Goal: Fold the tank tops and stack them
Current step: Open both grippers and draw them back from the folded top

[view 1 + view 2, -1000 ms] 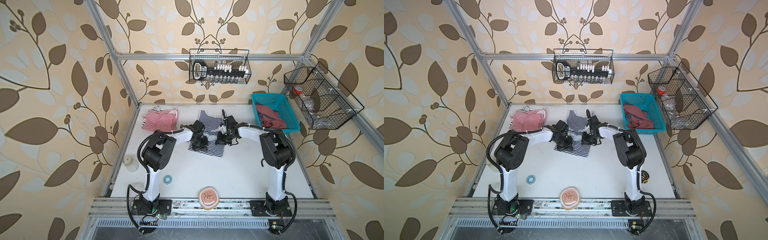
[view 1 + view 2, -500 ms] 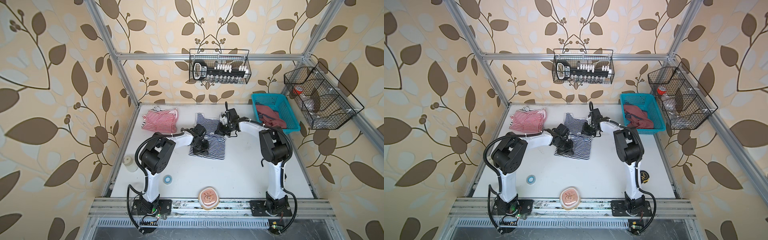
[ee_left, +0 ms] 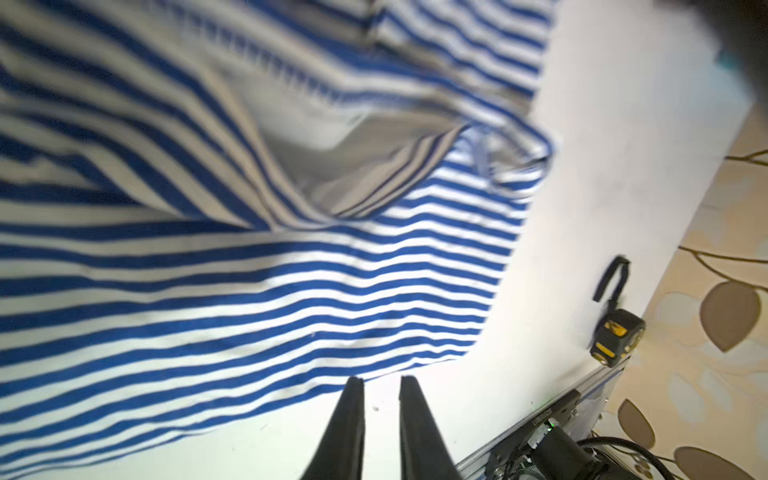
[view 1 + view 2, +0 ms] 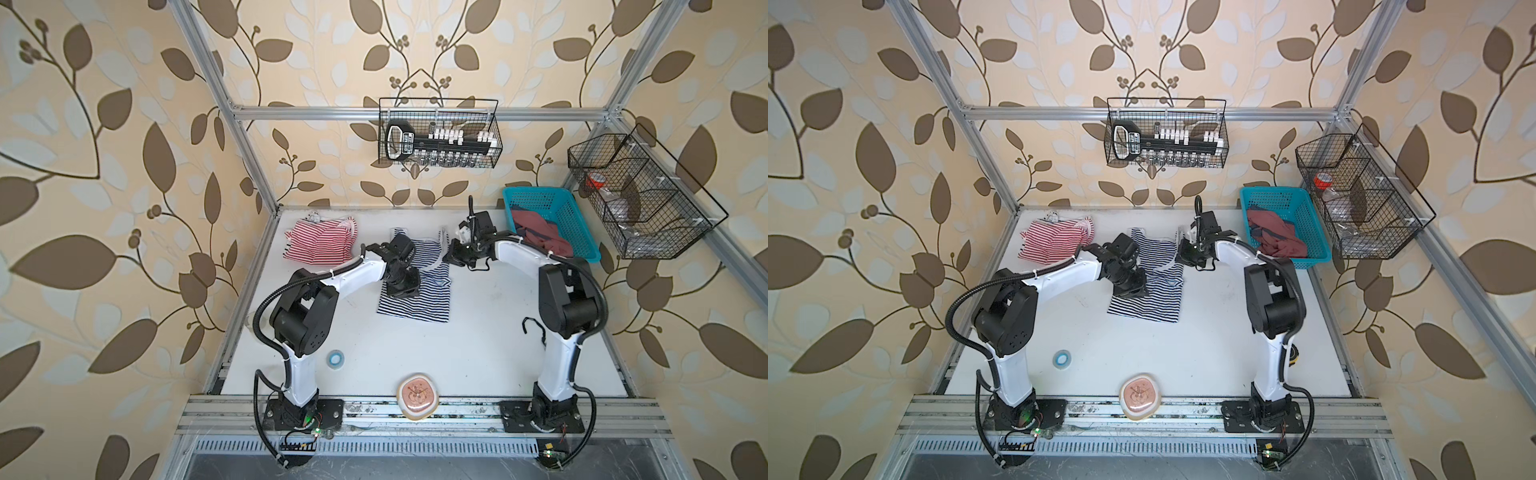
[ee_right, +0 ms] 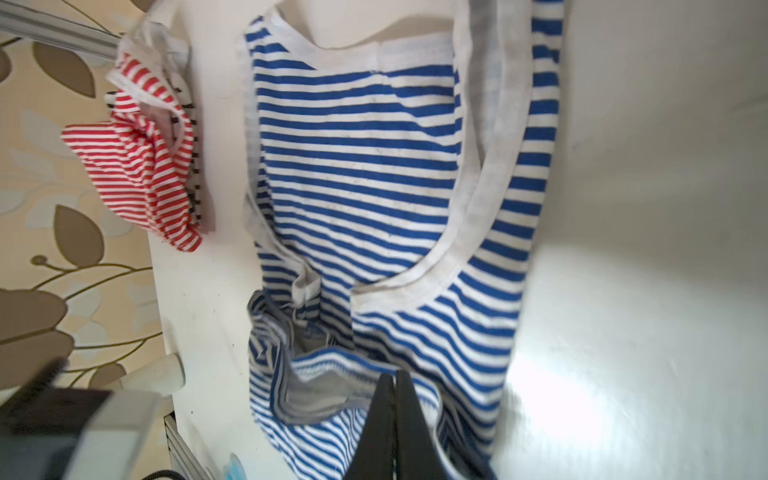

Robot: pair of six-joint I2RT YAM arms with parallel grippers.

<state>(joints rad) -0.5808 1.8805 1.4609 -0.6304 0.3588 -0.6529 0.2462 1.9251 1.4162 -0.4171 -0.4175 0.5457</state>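
Both my claws have drawn apart since a second ago, leaving the navy tank top flatter. My left claw is slightly parted and empty beside its edge. My right claw is nearly clenched over bunched cloth, and I cannot tell if it grips. I judge I am spreading; next, smooth that bunch, then fold.

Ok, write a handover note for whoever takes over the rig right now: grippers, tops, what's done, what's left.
Left gripper: slightly open, empty, at the navy top's edge.
Right gripper: jaws almost together over the navy top; grip unclear.
Navy top: mid-table, partly spread, rumpled.
Red top: folded at the far left, apart from the navy one.
Done: red top folded, navy spreading begun.
Left: finish spreading the navy top, fold it, stack it with the red one.
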